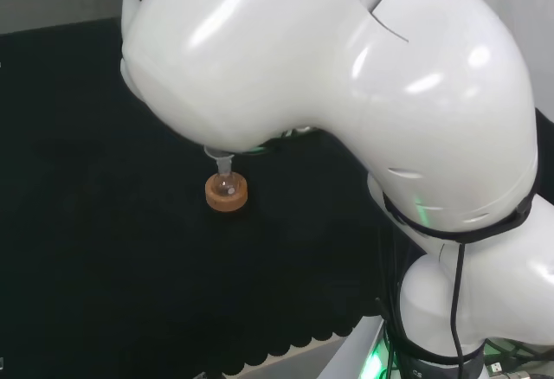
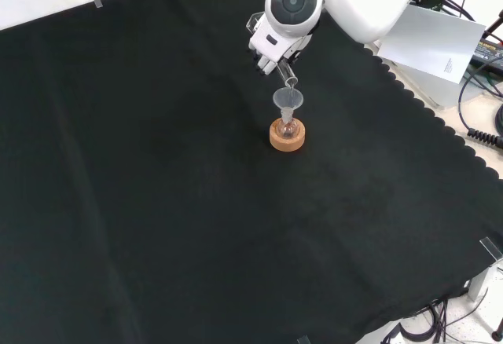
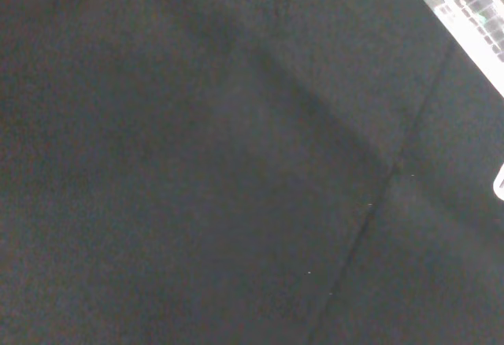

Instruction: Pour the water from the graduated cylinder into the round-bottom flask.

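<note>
Whether the fingers are apart, together or clamped on anything I cannot tell; in the front view the hand (image 2: 271, 45) is mostly hidden behind the arm's white link (image 2: 295, 2) with its round grey cap, and only a white and black part of it shows below that link; from that part a clear graduated cylinder (image 2: 288, 75) slants down, its lower end just above a clear funnel (image 2: 288, 100); the funnel sits in the neck of the small round-bottom flask (image 2: 288, 126); the flask rests in a cork ring (image 2: 286, 137), upright; the ring stands on the black cloth (image 2: 157, 203) of the tabletop, toward the far edge in the front view and well clear of the scalloped right edge; in the head view the ring lies just below the arm's large white link.
</note>
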`<action>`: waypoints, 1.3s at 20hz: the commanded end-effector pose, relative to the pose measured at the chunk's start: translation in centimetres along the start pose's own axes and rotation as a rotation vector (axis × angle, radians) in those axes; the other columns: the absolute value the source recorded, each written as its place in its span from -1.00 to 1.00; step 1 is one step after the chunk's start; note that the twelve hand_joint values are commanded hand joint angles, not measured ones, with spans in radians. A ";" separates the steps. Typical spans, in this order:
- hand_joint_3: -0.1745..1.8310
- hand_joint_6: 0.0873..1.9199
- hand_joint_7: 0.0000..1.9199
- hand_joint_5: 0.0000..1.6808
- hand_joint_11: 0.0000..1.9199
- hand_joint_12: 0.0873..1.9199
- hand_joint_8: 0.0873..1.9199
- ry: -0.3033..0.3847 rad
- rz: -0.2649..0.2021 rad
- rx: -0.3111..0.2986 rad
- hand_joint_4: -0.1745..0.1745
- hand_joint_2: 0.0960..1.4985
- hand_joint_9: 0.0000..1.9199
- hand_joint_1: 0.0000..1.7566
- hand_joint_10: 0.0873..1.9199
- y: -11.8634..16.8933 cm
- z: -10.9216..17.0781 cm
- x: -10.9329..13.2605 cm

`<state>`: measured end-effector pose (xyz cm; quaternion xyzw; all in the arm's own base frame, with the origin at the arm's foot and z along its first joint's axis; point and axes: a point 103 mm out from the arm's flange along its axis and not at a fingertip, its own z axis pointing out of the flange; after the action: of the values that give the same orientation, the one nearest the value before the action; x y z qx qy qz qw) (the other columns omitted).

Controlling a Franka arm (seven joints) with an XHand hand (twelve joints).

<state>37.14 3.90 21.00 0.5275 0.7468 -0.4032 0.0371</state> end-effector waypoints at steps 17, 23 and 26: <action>-0.83 -0.07 0.09 0.22 0.31 -0.29 -0.09 -0.087 0.051 -0.004 -1.00 0.42 0.51 0.44 -1.00 -0.5 -1.1 -0.4; -0.83 -0.07 0.09 0.22 0.31 -0.29 -0.09 -0.099 0.061 -0.004 -1.00 0.42 0.51 0.44 -1.00 -0.6 -1.2 -0.4; -0.83 -0.07 0.09 0.22 0.31 -0.29 -0.09 -0.097 0.063 -0.003 -1.00 0.42 0.51 0.44 -1.00 -0.6 -1.2 -0.5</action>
<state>37.31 4.30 22.34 0.5296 0.7285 -0.4257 0.0867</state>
